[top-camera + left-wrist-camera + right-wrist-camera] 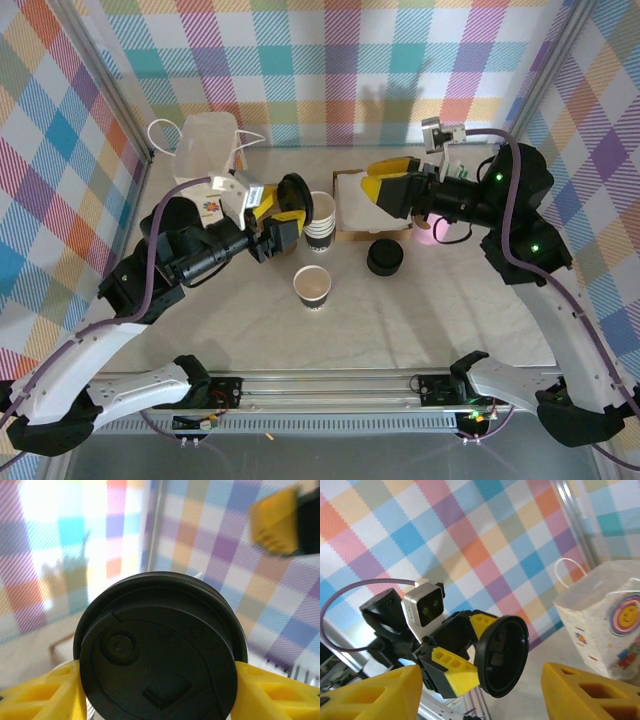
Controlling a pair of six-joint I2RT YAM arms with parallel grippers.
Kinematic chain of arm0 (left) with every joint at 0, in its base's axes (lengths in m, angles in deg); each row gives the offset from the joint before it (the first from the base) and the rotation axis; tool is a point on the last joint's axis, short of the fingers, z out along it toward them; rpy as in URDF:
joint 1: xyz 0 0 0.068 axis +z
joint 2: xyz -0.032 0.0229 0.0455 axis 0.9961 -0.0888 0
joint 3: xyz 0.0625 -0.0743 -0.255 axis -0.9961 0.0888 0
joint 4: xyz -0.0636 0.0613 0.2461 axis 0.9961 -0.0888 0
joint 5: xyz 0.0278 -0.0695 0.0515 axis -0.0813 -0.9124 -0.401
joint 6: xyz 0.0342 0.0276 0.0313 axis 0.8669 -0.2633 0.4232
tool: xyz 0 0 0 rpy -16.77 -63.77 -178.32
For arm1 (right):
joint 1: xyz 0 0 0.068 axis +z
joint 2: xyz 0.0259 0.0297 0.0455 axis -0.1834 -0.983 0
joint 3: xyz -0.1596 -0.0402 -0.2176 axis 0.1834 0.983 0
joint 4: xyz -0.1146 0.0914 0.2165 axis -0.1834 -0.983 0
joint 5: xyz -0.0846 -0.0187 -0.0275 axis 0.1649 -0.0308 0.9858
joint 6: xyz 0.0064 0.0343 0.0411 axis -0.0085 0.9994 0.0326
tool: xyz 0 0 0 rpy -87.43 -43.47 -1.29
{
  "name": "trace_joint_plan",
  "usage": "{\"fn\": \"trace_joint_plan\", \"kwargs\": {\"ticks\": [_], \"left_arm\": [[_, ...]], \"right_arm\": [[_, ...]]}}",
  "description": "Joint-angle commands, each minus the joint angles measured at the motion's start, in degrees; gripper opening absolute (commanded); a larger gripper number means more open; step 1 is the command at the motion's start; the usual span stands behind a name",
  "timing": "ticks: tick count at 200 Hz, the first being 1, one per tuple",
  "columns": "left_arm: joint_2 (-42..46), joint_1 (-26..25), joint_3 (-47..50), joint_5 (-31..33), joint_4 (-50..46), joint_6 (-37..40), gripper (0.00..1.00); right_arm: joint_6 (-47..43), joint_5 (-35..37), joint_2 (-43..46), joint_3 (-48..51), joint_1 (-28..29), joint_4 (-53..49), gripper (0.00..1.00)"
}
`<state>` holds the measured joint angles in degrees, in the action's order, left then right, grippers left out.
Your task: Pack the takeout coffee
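- Progress: early, my read. Nothing is packed, and the coffee isn't even assembled.
- Nearest the arm bases: single printed paper cup (312, 287) stands upright on the tabletop (420, 310), open-topped, no lid on. Neither arm is touching it.
- Just beyond it to the right: spare stack of lids (385, 257), on the tabletop.
- Left end effector (283, 208) is clamped on one black lid (160, 650), a yellow finger on each side of the rim. The lid is held on edge, up off the tabletop, beyond the cup and slightly left of it, well apart.
- Stack of cups (320, 218) sits just beside the held lid, on its right.
- Right end effector (375, 180) has its jaws spread wide with nothing between them. It hangs over a flat cardboard piece (350, 205), facing the left one across the stack, and is far from the cup.
- Farthest, back left: white paper bag (205, 150), upright, mouth open. Can't tell its contents.
- Left to do, as I judge it: seat the lid on the cup, lift the capped cup, and put it in the bag.
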<state>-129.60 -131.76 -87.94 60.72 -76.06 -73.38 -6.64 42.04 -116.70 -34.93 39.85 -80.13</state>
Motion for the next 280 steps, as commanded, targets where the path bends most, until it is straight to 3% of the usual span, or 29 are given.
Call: {"fn": "trace_joint_plan", "kwargs": {"ticks": [1,89,151,280], "left_arm": [[-2.58,-0.47,-3.07,5.59,-16.63,-2.48,0.60],[-21.21,-0.61,-9.79,6.33,-33.66,-8.90,0.62],[-29.42,-2.13,-9.86,5.36,-34.29,-12.18,0.64],[-39.65,-5.62,-12.71,12.16,-39.59,-12.89,0.68]], "right_arm": [[-4.77,4.44,1.20,-1.03,0.12,-5.80,0.64],[-7.45,7.16,3.22,-0.32,0.13,-9.97,0.63],[-8.59,8.10,4.35,0.02,0.08,-11.02,0.62],[-9.37,8.33,4.50,0.38,0.08,-11.86,0.62]]}}
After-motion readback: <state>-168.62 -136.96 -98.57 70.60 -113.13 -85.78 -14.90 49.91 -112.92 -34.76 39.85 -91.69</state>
